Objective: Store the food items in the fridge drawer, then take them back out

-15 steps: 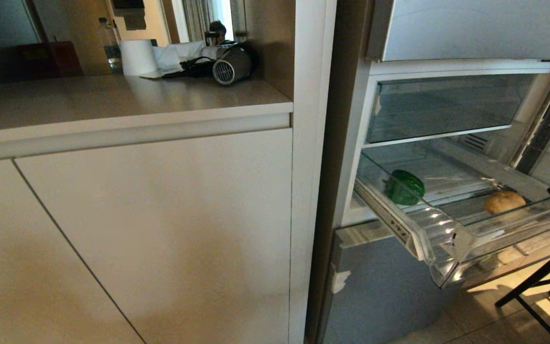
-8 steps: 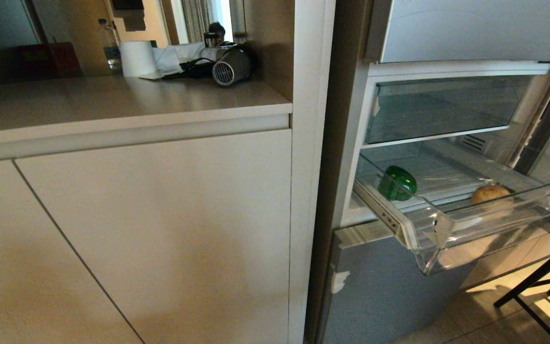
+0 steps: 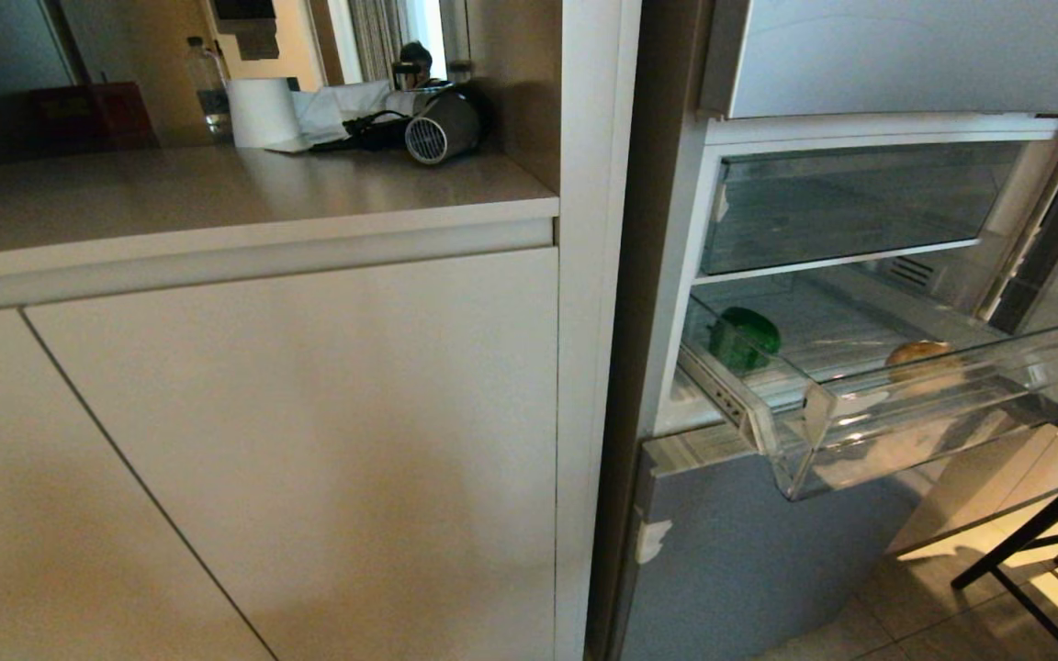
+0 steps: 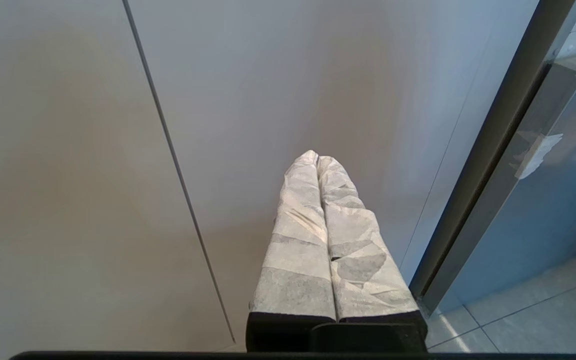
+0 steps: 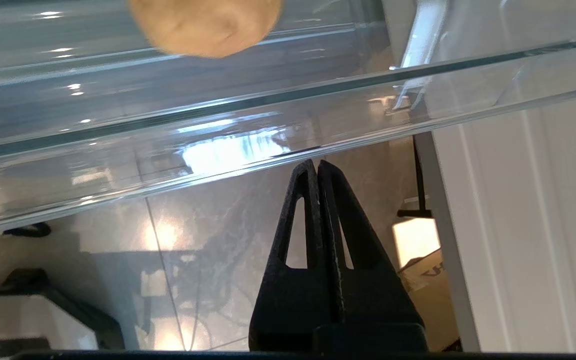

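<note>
Right wrist view: closed right pincer at drawer front — seemingly touching — potato beyond.

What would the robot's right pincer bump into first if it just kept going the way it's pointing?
Most likely the clear front wall of the fridge drawer. The right pincer, shut, has its tips right at that wall's lower edge. The potato lies beyond, inside. Whether the tips already touch is unclear.

Fridge drawer clear glossy plastic, ribbed floor. Potato matt, rough tan skin. Pepper glossy green. Left hand wrapped in white crinkled cloth-like tape; right hand matt black plastic. Floor tiles glossy.
</note>
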`<state>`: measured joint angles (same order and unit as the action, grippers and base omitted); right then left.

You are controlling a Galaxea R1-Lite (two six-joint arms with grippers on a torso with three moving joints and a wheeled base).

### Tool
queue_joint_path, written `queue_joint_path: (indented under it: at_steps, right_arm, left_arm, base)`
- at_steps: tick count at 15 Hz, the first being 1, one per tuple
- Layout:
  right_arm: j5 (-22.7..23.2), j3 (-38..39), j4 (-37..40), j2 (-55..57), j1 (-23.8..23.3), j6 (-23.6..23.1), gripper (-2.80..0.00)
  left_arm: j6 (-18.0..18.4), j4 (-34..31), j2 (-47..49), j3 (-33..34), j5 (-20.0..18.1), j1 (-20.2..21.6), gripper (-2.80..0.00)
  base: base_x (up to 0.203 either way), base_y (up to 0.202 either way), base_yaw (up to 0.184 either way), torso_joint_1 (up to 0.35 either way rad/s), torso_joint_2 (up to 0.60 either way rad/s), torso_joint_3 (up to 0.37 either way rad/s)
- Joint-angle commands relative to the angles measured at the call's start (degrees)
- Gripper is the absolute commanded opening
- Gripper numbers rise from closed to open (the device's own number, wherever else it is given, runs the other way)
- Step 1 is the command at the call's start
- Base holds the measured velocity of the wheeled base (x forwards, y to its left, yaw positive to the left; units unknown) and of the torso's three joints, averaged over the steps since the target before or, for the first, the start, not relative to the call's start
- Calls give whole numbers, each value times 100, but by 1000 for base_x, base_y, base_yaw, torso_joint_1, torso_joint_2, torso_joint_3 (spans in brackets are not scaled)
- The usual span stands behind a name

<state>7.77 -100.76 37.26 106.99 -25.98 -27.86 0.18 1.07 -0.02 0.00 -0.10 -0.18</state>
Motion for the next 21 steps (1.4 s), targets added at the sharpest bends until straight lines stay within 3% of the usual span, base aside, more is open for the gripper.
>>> queue_joint_path:
  at_steps: [1,10,16,21]
  right_arm:
    - [6,-225,36,238,-3,-37,-280]
    - [-28,-1154,563,371,20,-80,-280]
    - [147,-1147,-443,1106,50,-36,-280]
    - [201,-1131,-449,1210,50,-78,-280]
  left_arm:
    - [-1,7,2,53,1,-4,-280]
    - [-1,7,2,53,1,1,-280]
    - [-1,7,2,53,1,1,-280]
    - [-1,7,2,53,1,1,-280]
  base:
    - [0,0,0,0,0,0]
    - [0,0,0,0,0,0]
    - [0,0,0,0,0,0]
    - [0,0,0,0,0,0]
